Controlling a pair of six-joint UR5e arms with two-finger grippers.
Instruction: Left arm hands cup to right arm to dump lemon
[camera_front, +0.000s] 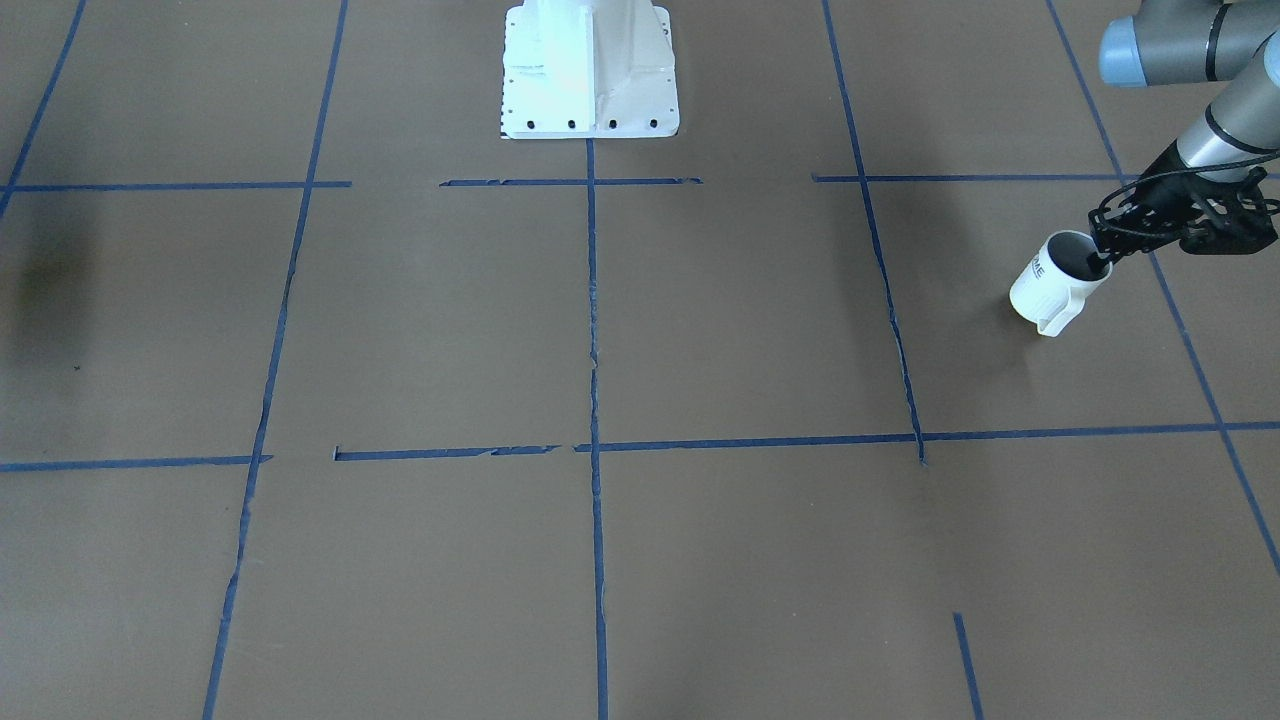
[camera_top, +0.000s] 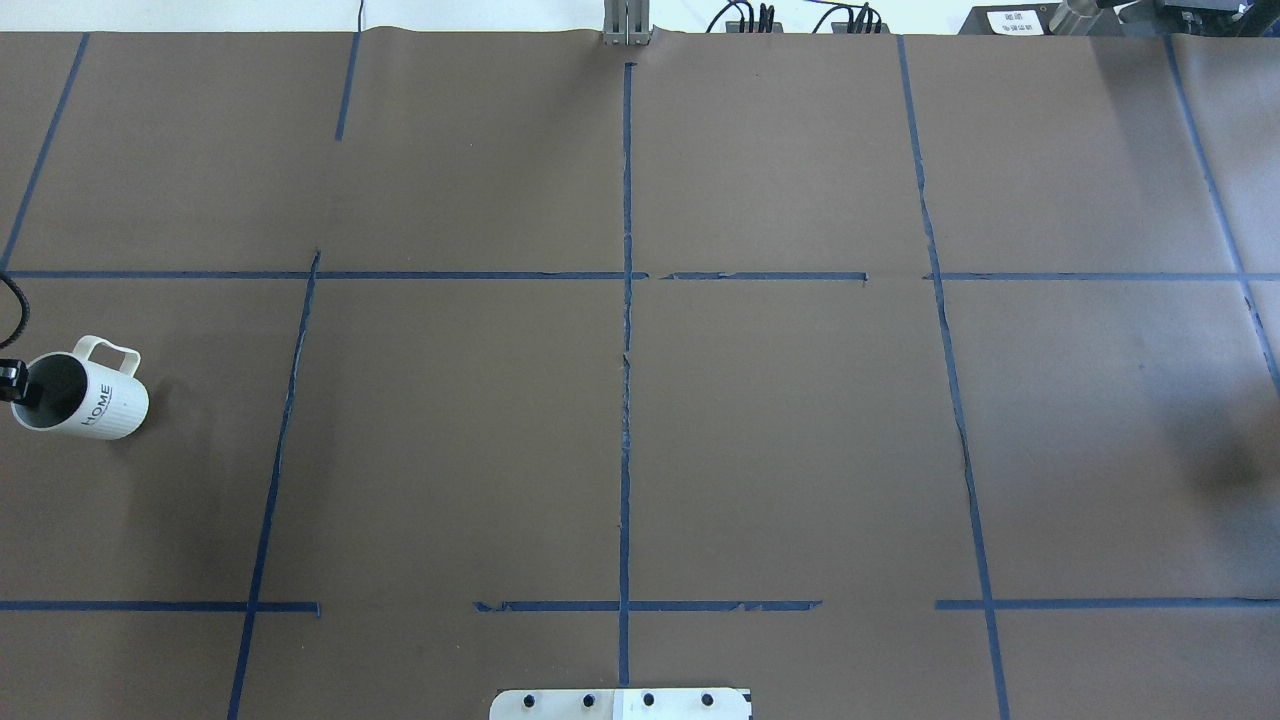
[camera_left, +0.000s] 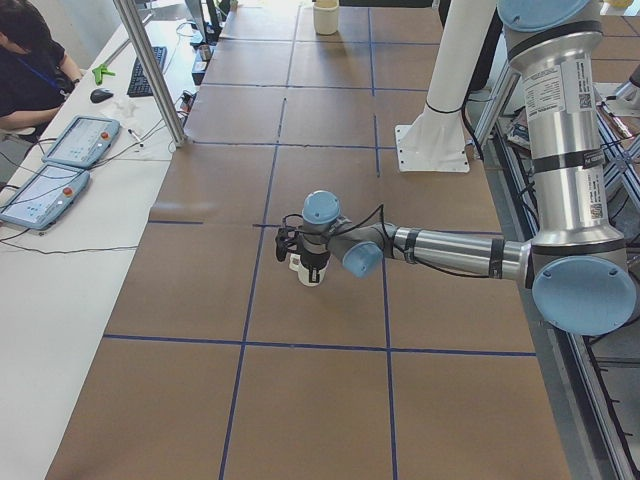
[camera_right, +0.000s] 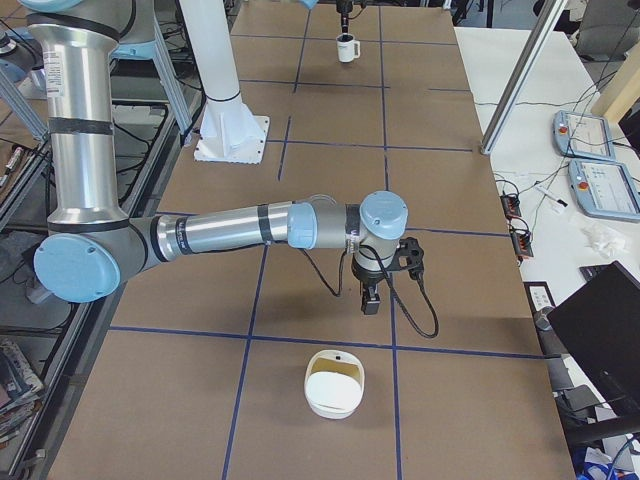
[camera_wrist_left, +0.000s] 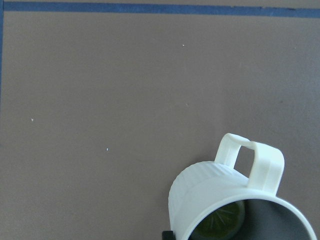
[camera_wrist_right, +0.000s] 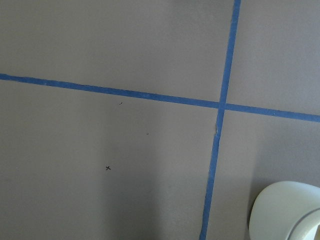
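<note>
Overhead exterior: the cup (camera_top: 85, 400) is at the far left edge of the table (camera_top: 780, 430), on the robot's left side. Its handle points away from the robot's base. Only a black fingertip shows there, dipping into the cup's mouth.
Cup and tool: in the front-facing view the left gripper (camera_front: 1098, 264) points nearly straight down. One finger is inside the mouth and the other outside the wall, at the part of the rim about a quarter turn from the handle.
Left gripper's state: narrow, its fingers pinched on the cup's wall.
Cup's footing: I cannot tell whether it stands on the table or hangs just above it.
Right gripper (camera_right: 370, 300): seen only from the right-end camera, pointing straight down over the table. It is well apart from the cup and near a cream bowl (camera_right: 335, 383). How wide it stands I cannot tell.
Writing: dark "HOME" runs along the cup's ribbed side in the overhead view; the front-facing view shows only "ME". A printed label on the left arm (camera_left: 450, 250) is too small to read.
Cup's contents: the lemon (camera_wrist_left: 220, 224), a yellow-green piece with its segments showing, lies inside against the wall.
Cream bowl: its pale rim fills the lower right corner of the right wrist view.
Side desk: a person (camera_left: 30, 60) sits by two tablets (camera_left: 60, 165).
</note>
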